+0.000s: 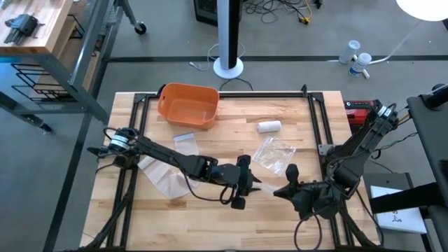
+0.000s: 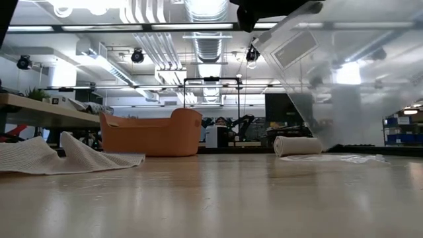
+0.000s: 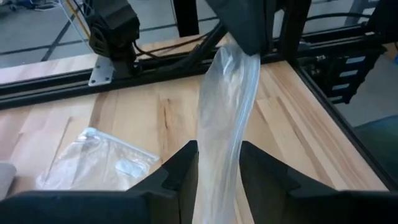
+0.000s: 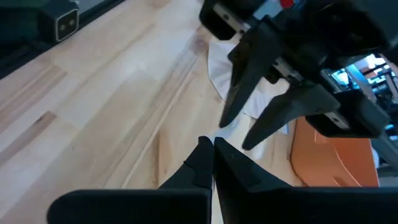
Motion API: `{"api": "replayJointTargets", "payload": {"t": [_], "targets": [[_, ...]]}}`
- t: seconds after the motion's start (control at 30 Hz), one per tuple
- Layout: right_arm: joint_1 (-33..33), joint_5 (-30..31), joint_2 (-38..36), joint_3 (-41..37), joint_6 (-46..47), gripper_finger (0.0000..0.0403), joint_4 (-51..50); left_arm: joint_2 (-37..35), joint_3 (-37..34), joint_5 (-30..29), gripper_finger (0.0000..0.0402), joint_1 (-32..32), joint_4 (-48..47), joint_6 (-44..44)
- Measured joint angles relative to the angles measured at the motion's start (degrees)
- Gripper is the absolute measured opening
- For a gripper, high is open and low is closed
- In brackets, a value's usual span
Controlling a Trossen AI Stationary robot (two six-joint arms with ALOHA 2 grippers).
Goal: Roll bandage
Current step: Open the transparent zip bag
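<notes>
A white rolled bandage (image 1: 269,127) lies on its side at the table's far middle, also seen in the low view as a bandage roll (image 2: 297,145). A white mesh cloth (image 1: 164,175) lies spread under my left arm. A clear plastic bag (image 1: 264,186) spans the gap between my two grippers near the table's front middle. My right gripper (image 1: 281,189) is shut on it. My left gripper (image 3: 219,171) is open, one finger on either side of the bag (image 3: 230,93); I cannot tell whether they touch it. My right gripper pinches the clear bag's right end (image 3: 237,59) between its two shut fingers, coming level from the table's right side. The bag runs from there toward my left gripper, gathered into a narrow strip, and is held up above the table (image 2: 330,73).
An orange bin (image 1: 187,105) stands at the far left. A second clear bag (image 1: 274,154) lies flat at the middle. Black frame rails (image 1: 316,119) run along the table's sides.
</notes>
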Motion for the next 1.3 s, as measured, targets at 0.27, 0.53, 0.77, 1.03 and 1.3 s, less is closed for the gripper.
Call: {"api": "replayJointTargets", "payload": {"t": [0.27, 0.53, 0.77, 1.03, 1.3], "targets": [[-0.1, -1.0, 0.0, 0.0, -0.1, 0.0, -0.5, 0.0, 0.0, 2.7, 0.0107, -0.2, 0.0, 0.0], [-0.1, -1.0, 0.0, 0.0, 0.8, 0.0, -0.5, 1.0, 0.0, 2.5, 0.0116, -0.2, 1.0, -0.1], [-0.1, -1.0, 0.0, 0.0, 2.1, 0.0, -0.4, 2.1, 0.0, 2.5, 0.0102, -0.2, 1.5, -0.1], [-0.2, -1.8, 0.0, 0.0, 3.5, 0.0, -0.7, 1.5, 0.0, 2.1, 0.009, -0.2, 1.0, 0.0], [-0.2, -2.0, 0.0, 0.0, 3.5, 0.0, -0.8, 1.1, 0.0, 1.9, 0.0111, -0.3, 1.5, 1.5]]}}
